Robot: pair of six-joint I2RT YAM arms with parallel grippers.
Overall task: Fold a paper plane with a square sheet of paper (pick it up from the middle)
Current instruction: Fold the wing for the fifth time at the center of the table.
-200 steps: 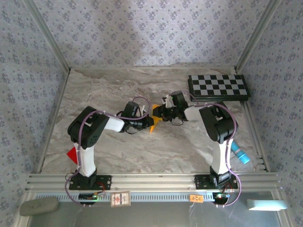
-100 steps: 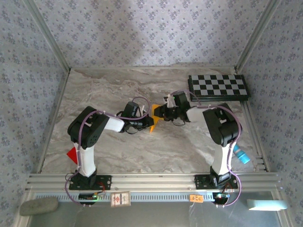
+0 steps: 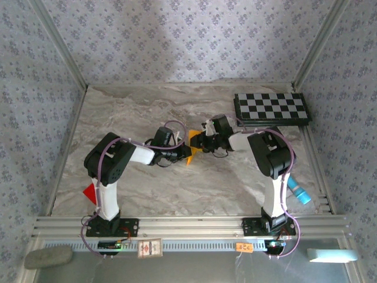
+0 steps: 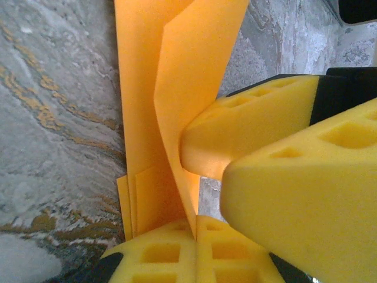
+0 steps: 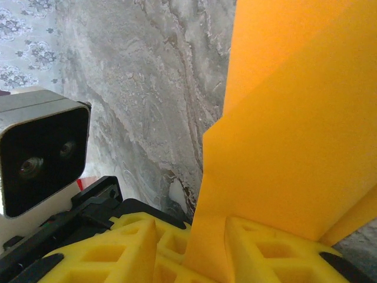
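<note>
Top view first: both arms meet just left of the middle of the frame, over the marble table [image 3: 147, 188]. The orange-yellow paper [image 3: 191, 151] sits between the left claw [image 3: 181, 154] and the right claw [image 3: 199, 143]. My guess is one side anchors it while the other works a crease.

Left wrist view: the left claw [image 4: 195, 239] is at the bottom edge with its pads pressed together, and the paper's [image 4: 177, 88] lower edge is pinched in the seam. The paper runs up to the top of the frame, already folded, with a slanted flap over a flat layer and stacked edges at lower left. The right claw [image 4: 206, 171] pokes in from the right against the flap.

Right wrist view: the right claw [image 5: 206, 250] straddles the paper [image 5: 283, 135] at the bottom, one finger on each side. I can't tell if it's really squeezing. The paper fills the right side as clean, matte, overlapping panels.
</note>
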